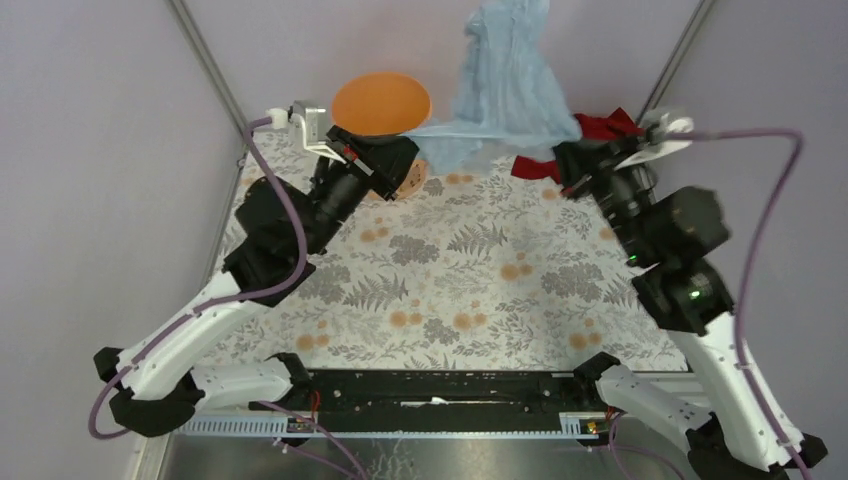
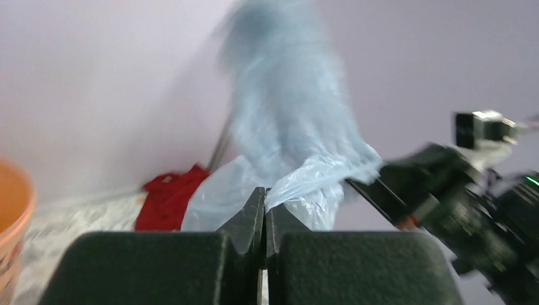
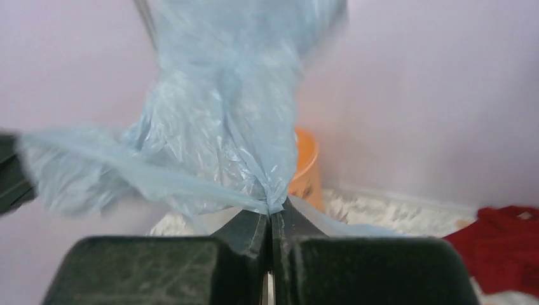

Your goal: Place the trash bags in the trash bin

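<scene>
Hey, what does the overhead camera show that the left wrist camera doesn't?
Only overhead: the left arm and the full round opening of the bucket. Only left wrist: the left fingers pinched shut on an edge of the bag, close up. Both: the pale blue bag, the red cloth, the right arm, part of the bucket.

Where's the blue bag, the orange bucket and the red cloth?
blue bag (image 1: pixel 508 85), top view, its bunched-up middle.
orange bucket (image 1: pixel 380 103), top view, middle of its round orange top.
red cloth (image 1: pixel 605 126), top view, its upper part.
</scene>
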You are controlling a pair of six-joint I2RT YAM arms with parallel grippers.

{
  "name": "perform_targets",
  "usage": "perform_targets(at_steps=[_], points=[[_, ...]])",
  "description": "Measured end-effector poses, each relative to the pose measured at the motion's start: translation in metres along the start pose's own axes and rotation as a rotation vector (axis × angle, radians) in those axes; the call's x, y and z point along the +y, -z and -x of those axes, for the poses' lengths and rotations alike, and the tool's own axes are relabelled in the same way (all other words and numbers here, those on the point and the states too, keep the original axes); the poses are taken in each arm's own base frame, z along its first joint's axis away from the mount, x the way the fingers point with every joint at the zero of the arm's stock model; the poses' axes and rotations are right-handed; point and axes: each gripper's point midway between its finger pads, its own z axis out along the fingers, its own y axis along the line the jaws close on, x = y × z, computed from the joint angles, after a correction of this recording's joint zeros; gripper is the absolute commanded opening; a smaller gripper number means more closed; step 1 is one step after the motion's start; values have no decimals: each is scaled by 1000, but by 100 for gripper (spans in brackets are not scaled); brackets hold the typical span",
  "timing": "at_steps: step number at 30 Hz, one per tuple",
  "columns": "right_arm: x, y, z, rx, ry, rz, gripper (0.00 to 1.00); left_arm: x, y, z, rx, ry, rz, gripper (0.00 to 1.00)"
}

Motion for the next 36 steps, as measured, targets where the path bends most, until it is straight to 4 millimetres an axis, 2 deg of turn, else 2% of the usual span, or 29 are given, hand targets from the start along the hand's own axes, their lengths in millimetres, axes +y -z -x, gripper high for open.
perform_targets(at_steps=[1,2,3,5,6,7,8,9,10,11,12,13,14,15,17,18,19,21,23,25,26,28,29,30,31,32,34,35,36], points=[[3,10,-11,-8,-21,27,0,9,6,1,-18,23,23,0],[4,8,-36,26,-40,38,0,33,5,-15,-4,52,89,0],[-2,-3,-80,110,-62,18,0,60,-1,-50,60,70,164,0],[-30,-24,-214,419,-79,-82,0,128,-3,-159,284,90,346,0],[-41,-20,-275,586,-78,-126,0,163,11,-224,437,92,445,0],[-53,-6,-338,769,-69,-171,0,192,35,-285,603,83,535,0],[-68,26,-397,1003,-43,-238,0,219,77,-346,812,67,636,0],[-75,46,-420,1122,-25,-269,0,228,101,-371,926,57,682,0],[-80,61,-429,1217,-1,-295,0,233,121,-384,1029,43,712,0],[-82,64,-419,1289,35,-318,0,230,121,-383,1084,31,710,0],[-80,40,-395,1265,67,-317,0,221,100,-367,1086,22,680,0],[-74,5,-365,1181,87,-303,0,206,55,-339,1010,17,609,0],[-66,-37,-321,1053,103,-281,0,190,13,-309,914,14,535,0],[-56,-69,-277,932,110,-257,0,163,-39,-258,768,5,433,0],[-28,-119,-157,629,104,-188,10,95,-109,-138,439,-37,218,0],[-16,-126,-104,482,94,-149,15,55,-114,-82,285,-64,117,0],[-1,-120,-54,325,79,-92,17,15,-99,-35,157,-83,22,0],[15,-60,-2,125,62,12,5,-37,-47,6,24,-71,-117,0],[15,-4,-1,21,48,67,0,-48,3,22,-56,-24,-165,0],[12,20,-30,-3,16,90,0,4,6,4,-62,26,-22,0],[8,14,-64,52,1,84,0,39,-3,-32,2,40,75,0],[-8,-9,-171,298,-21,31,0,111,-9,-144,226,68,278,0],[-19,-12,-240,473,-34,-9,0,154,8,-224,396,77,398,0],[-32,-2,-312,671,-38,-59,0,186,39,-291,569,72,499,0],[-43,16,-358,821,-33,-101,0,213,82,-346,749,63,600,0],[-58,55,-408,1054,-15,-170,0,231,130,-384,927,54,693,0],[-64,72,-413,1167,11,-205,0,238,165,-398,1094,64,765,0],[-62,64,-399,1175,26,-207,0,235,151,-386,1104,73,762,0],[-54,28,-361,1105,50,-197,0,227,110,-363,1054,86,716,0]])
